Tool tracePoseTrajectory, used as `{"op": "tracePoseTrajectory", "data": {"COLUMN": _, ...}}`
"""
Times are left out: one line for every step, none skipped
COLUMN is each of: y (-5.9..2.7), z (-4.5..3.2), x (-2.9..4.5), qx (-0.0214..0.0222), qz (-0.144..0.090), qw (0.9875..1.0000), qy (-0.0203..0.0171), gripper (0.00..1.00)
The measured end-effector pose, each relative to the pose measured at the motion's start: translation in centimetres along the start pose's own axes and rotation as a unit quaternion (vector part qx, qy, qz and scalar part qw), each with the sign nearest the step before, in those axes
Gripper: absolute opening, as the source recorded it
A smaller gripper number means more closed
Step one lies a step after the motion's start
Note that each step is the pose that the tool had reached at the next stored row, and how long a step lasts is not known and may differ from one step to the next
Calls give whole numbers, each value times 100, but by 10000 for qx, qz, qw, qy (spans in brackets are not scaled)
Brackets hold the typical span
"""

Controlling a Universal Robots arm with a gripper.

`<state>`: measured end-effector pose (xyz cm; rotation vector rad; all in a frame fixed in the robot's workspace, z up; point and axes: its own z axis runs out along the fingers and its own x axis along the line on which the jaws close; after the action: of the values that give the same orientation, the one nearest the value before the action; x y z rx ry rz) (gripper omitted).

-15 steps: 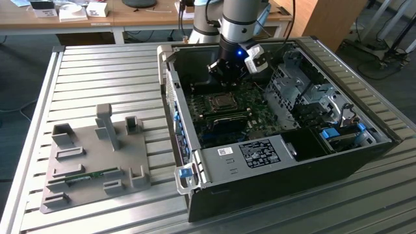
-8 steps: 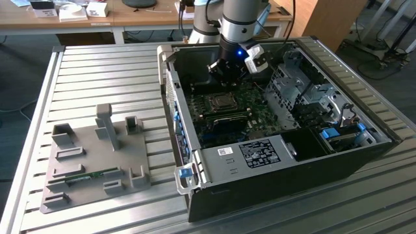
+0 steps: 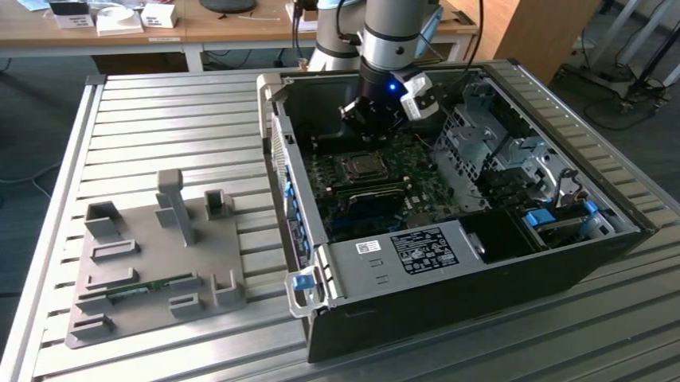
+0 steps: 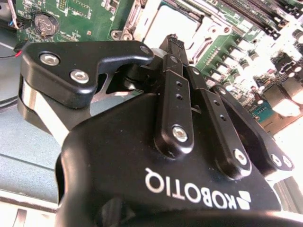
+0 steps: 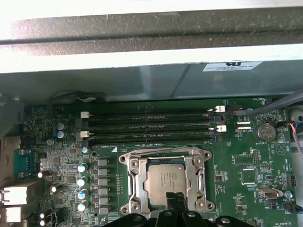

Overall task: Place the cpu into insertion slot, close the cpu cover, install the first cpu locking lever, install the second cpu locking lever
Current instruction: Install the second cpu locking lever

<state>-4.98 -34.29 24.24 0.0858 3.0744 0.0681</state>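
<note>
One gripper (image 3: 372, 119) hangs inside the open computer case (image 3: 595, 263), its fingers (image 5: 176, 201) pressed together on nothing, their tips just over the cpu (image 5: 166, 182). The cpu lies flat in the insertion slot (image 5: 133, 182) on the green motherboard (image 5: 246, 179), with the cpu cover (image 5: 163, 152) closed around it. The memory slots (image 5: 151, 125) lie at twelve o'clock from the socket in the first wrist view.

Even, soft daylight is seen in the exterior view. In the second wrist view the motherboard (image 4: 265, 61) is overexposed toward 2 o'clock. The case wall (image 5: 151, 28) is blurred and glared in the first wrist view.
</note>
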Motion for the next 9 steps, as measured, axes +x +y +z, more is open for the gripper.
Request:
{"op": "tracePoseTrajectory", "data": {"y": 0, "z": -2, "x": 0, "qx": 1, "qz": 0, "qw": 10000, "qy": 0, "gripper": 11}}
{"op": "tracePoseTrajectory", "data": {"y": 0, "z": -4, "x": 0, "qx": 0, "qz": 0, "qw": 10000, "qy": 0, "gripper": 11}}
{"op": "tracePoseTrajectory", "data": {"y": 1, "z": -6, "x": -1, "qx": 0, "qz": 0, "qw": 10000, "qy": 0, "gripper": 11}}
{"op": "tracePoseTrajectory", "data": {"y": 1, "z": -9, "x": -1, "qx": 1, "qz": 0, "qw": 10000, "qy": 0, "gripper": 11}}
{"op": "tracePoseTrajectory", "data": {"y": 1, "z": -12, "x": -1, "qx": 0, "qz": 0, "qw": 10000, "qy": 0, "gripper": 11}}
{"op": "tracePoseTrajectory", "data": {"y": 1, "z": -14, "x": -1, "qx": 0, "qz": 0, "qw": 10000, "qy": 0, "gripper": 11}}
{"op": "tracePoseTrajectory", "data": {"y": 1, "z": -16, "x": -1, "qx": 0, "qz": 0, "qw": 10000, "qy": 0, "gripper": 11}}
{"op": "tracePoseTrajectory", "data": {"y": 1, "z": -16, "x": -1, "qx": -1, "qz": 0, "qw": 10000, "qy": 0, "gripper": 11}}
{"op": "tracePoseTrajectory", "data": {"y": 1, "z": -16, "x": -1, "qx": -1, "qz": 0, "qw": 10000, "qy": -1, "gripper": 11}}
